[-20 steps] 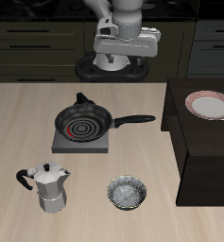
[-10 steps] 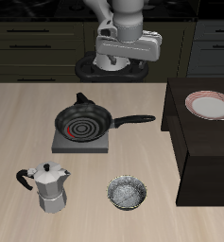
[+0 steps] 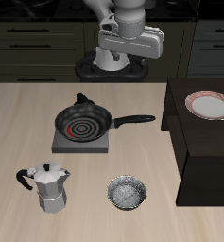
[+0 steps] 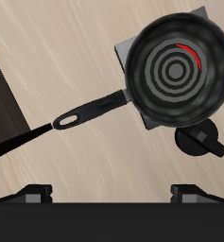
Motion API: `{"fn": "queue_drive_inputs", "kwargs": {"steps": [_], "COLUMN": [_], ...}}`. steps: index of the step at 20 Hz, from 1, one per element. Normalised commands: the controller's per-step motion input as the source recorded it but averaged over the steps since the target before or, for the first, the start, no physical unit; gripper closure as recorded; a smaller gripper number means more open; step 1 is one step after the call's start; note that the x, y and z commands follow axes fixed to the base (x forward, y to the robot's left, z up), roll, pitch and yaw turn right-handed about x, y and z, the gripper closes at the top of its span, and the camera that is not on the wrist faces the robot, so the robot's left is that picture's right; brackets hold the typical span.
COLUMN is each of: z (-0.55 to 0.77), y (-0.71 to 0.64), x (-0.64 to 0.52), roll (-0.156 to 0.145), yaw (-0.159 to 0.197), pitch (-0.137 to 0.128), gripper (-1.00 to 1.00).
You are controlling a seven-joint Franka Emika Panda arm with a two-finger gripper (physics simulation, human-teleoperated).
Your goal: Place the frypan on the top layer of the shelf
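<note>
The frypan (image 3: 83,123) is a round black pan sitting on a grey burner plate (image 3: 61,145), with its long handle (image 3: 132,120) pointing toward the shelf (image 3: 203,151). In the wrist view the frypan (image 4: 175,71) shows concentric rings through its base, and the dark shelf (image 4: 2,104) sits beyond the handle's tip. My gripper (image 3: 129,64) hangs high above the table's back edge, well clear of the pan. It is open and empty, and its fingertips (image 4: 33,194) stand far apart in the wrist view.
A red-rimmed plate (image 3: 209,105) lies on the shelf's flat top. A silver moka pot (image 3: 52,187) and a small silvery bowl (image 3: 128,194) stand near the table's front edge. The burner's black knob (image 3: 80,97) sticks up behind the pan.
My gripper has drifted slightly upward and a little toward the shelf side. The pan and the other objects have not moved.
</note>
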Motion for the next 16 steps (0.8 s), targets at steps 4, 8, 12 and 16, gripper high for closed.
{"fn": "queue_drive_inputs", "kwargs": {"steps": [4, 8, 12, 16], "z": [0.10, 0.03, 0.03, -0.01], "y": [0.12, 0.02, -0.02, -0.01], "x": [-0.09, 0.05, 0.01, -0.02], "roll": [0.003, -0.008, -0.022, -0.030], "yaw": [-0.098, -0.092, -0.115, -0.090], "pitch": [-0.024, -0.001, -0.016, -0.013], "gripper": [-1.00, -1.00, -1.00, -1.00]}}
